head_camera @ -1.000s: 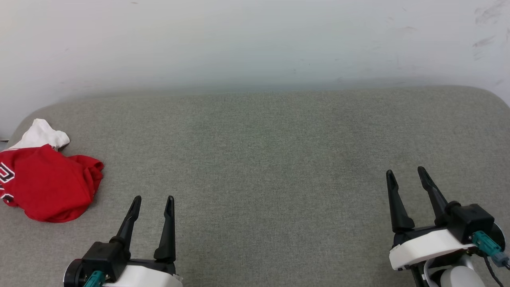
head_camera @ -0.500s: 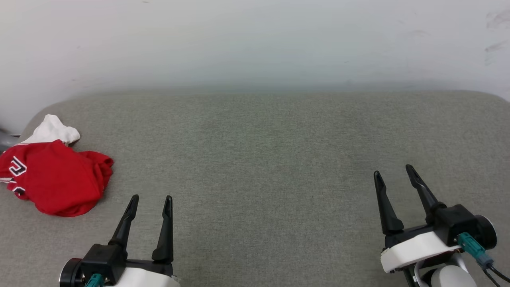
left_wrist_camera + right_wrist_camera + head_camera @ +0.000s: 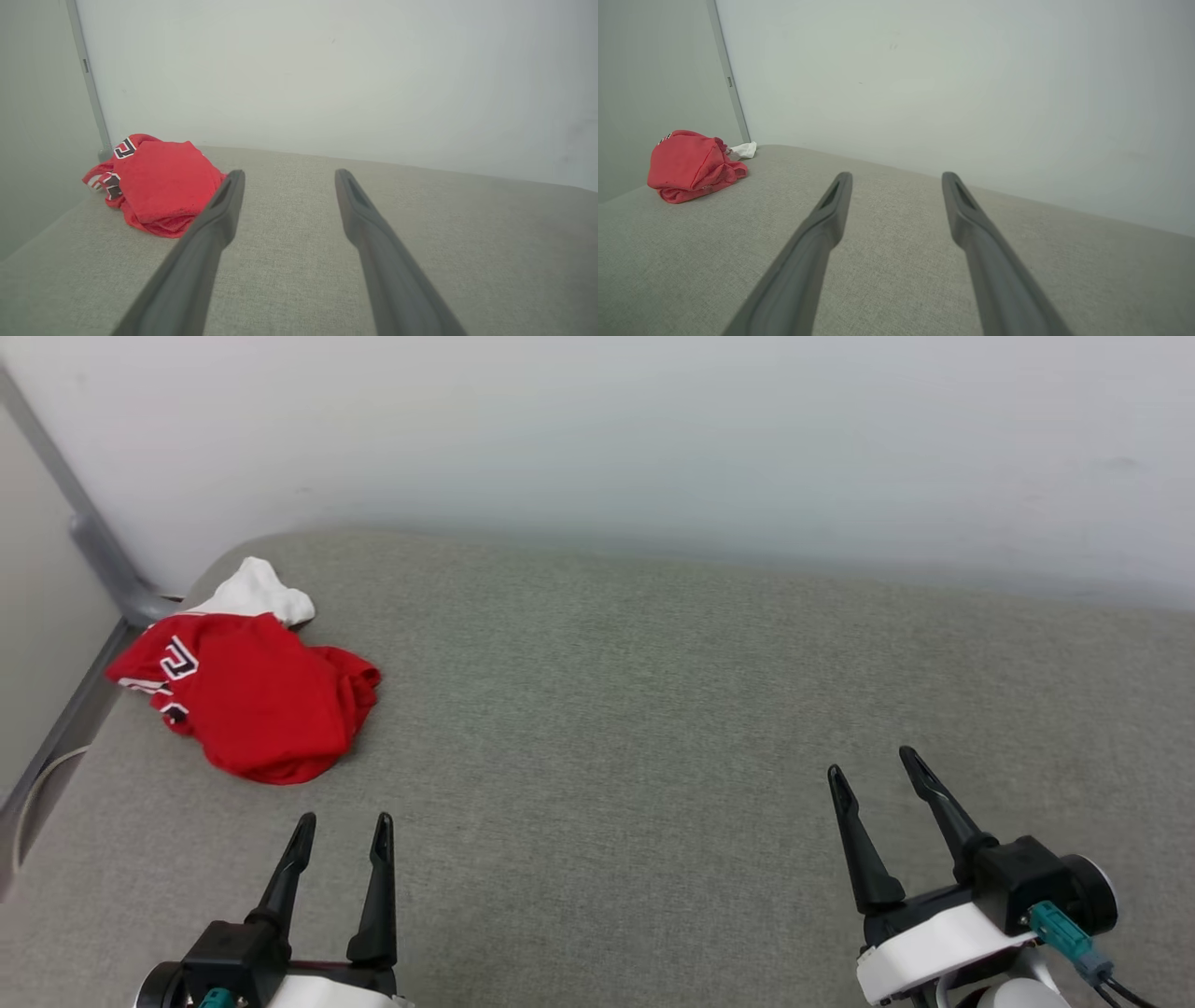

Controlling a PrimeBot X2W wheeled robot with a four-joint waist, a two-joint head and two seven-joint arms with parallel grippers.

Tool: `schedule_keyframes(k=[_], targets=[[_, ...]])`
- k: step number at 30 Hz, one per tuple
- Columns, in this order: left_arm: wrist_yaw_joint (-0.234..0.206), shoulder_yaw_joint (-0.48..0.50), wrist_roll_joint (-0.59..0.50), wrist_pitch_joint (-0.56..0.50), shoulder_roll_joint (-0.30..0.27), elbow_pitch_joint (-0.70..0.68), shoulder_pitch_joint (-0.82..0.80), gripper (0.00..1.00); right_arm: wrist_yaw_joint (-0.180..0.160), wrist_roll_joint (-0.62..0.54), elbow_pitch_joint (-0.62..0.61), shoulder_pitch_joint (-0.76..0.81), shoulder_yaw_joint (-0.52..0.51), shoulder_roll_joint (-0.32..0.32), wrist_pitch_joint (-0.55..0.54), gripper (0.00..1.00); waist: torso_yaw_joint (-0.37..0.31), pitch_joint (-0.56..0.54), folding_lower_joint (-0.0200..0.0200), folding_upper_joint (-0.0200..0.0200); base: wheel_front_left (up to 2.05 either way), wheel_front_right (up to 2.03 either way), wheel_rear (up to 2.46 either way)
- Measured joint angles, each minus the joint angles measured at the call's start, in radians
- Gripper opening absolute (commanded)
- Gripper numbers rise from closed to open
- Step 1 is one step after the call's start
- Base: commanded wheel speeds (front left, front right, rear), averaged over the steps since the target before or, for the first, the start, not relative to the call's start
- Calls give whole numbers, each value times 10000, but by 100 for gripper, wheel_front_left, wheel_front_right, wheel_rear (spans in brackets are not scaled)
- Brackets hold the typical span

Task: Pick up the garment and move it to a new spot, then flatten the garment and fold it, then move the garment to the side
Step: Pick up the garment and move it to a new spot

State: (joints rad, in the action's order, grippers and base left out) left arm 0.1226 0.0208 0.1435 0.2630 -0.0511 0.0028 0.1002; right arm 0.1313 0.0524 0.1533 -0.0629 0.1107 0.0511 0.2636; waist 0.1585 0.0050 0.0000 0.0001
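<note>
1. Now the left gripper (image 3: 344,819) and right gripper (image 3: 870,763) both gape empty; the garment (image 3: 257,705) lies bunched ahead-left of the left one, well apart.
2. Risk: gripping 1 loose fold may leave it tangled.
3. Since earlier, the head view swung left; the garment looks unmoved.
</note>
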Motion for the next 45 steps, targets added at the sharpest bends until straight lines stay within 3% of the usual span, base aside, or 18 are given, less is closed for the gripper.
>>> schedule_keyframes(k=[18, 28, 33, 36, 40, 45], targets=[[65, 46, -178, 0, 0, 46, 306, 100, 0, 359, 121, 175, 552, -2, 0, 100, 2042, -303, 0, 0, 0, 0, 0], [67, -207, 17, 0, -130, 36, 347, 100, 0, 435, 96, 186, 662, -2, 0, 100, 2184, -266, 0, 0, 0, 0, 0], [67, 180, -188, 0, -144, -77, 201, 100, 0, 303, -31, 132, 696, -2, 0, 100, 2066, 19, 0, -1, 0, 0, 0], [67, 169, 418, -2, -159, 213, -155, 100, 0, 50, -148, -18, 660, -4, 0, 100, 1953, 348, 0, 0, 0, 0, 0], [81, 495, 1007, 4, -667, 447, -1290, 100, -2, -460, -339, -367, 610, -8, 0, 100, 1746, 1009, 1, 0, 0, 0, 0], [81, 491, 2387, -1022, -2351, 1919, -3532, 100, -2, -1093, -740, -887, 332, -8, 0, 100, 1335, 2371, 2, 0, 0, 0, 0]])
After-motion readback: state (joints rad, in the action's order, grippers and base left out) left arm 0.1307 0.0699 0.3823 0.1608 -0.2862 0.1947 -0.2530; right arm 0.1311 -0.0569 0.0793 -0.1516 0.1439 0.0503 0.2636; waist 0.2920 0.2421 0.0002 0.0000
